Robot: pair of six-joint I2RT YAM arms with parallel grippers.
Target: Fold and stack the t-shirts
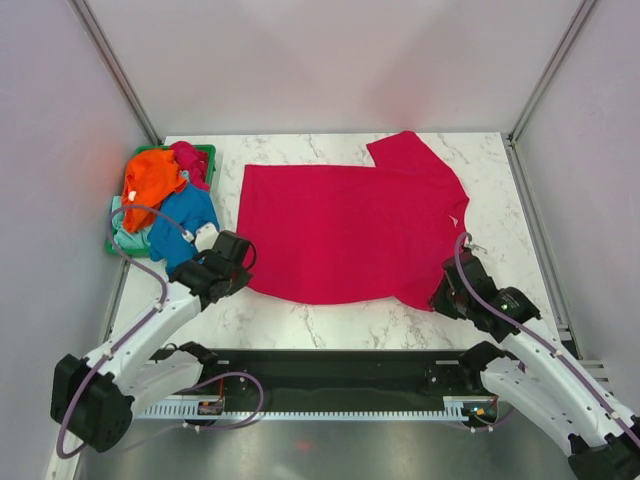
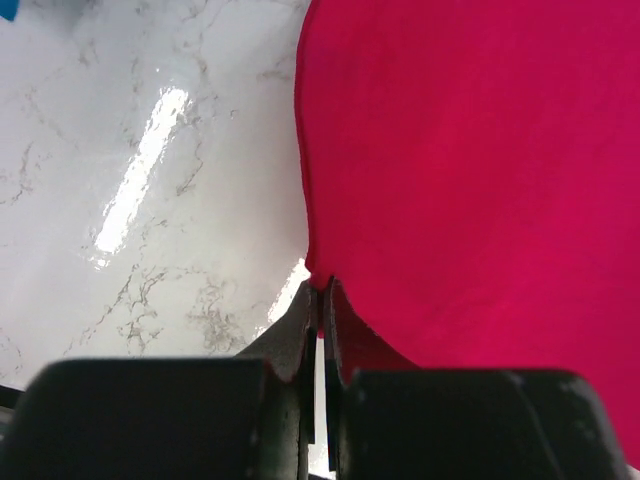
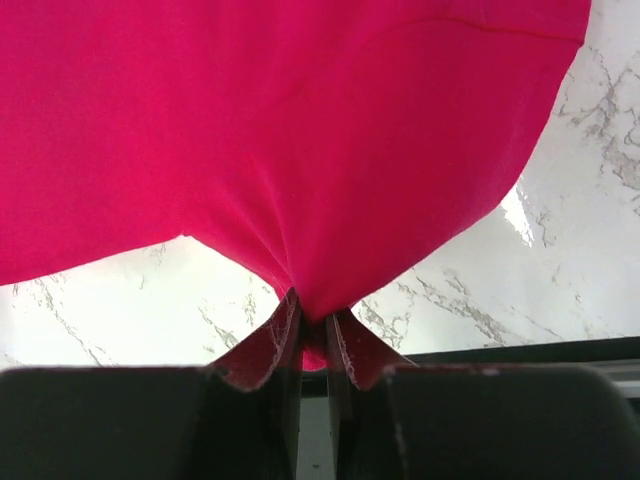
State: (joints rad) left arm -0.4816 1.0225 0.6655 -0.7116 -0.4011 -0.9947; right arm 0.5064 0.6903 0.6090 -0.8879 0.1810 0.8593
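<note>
The magenta-red t-shirt [image 1: 350,220] lies spread flat on the marble table, hem to the left, collar to the right. My left gripper [image 1: 246,270] is shut on the shirt's near-left hem corner; in the left wrist view [image 2: 322,292] the cloth [image 2: 470,170] is pinched between the jaws. My right gripper [image 1: 440,298] is shut on the shirt's near-right sleeve edge; in the right wrist view [image 3: 312,318] the cloth [image 3: 300,130] bunches into the jaws. The orange [image 1: 152,175], blue [image 1: 182,222] and pale mint green [image 1: 128,238] shirts lie heaped at the left.
A green plastic basket [image 1: 205,152] at the far left holds the heap of shirts, with another red cloth [image 1: 190,160] on top. The black rail [image 1: 340,375] runs along the table's near edge. Grey walls enclose the table.
</note>
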